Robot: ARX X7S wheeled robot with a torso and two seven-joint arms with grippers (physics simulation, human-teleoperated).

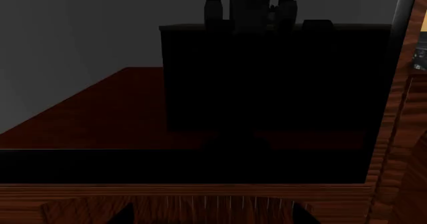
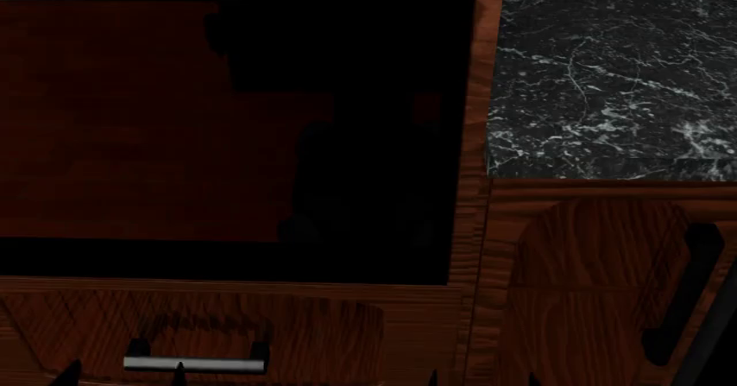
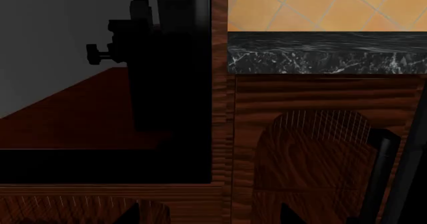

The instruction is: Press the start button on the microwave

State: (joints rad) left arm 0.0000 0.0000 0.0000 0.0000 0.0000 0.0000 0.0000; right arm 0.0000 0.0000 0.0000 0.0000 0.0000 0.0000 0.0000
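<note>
The microwave [image 2: 381, 58] is the big glossy black face filling the upper left of the head view, with dim red-brown reflections. No start button can be made out on it. It also fills the left wrist view [image 1: 267, 108] and the left part of the right wrist view [image 3: 180, 108], mirroring a dark robot shape. My left gripper [image 1: 213, 217] is open and empty, its dark fingertips [image 1: 123, 216] just below the microwave's lower edge, over the wood. My right gripper [image 3: 212, 217] is open and empty, in front of the wooden post at the microwave's right edge.
A red-brown wooden drawer front [image 2: 323, 334] with a silver bar handle [image 2: 193, 364] lies under the microwave. A black white-veined marble slab [image 2: 610, 75] sits at the upper right over a wooden cabinet door [image 2: 576, 282] with a dark bar [image 2: 685, 291]. Orange tiles [image 3: 320, 6] are behind.
</note>
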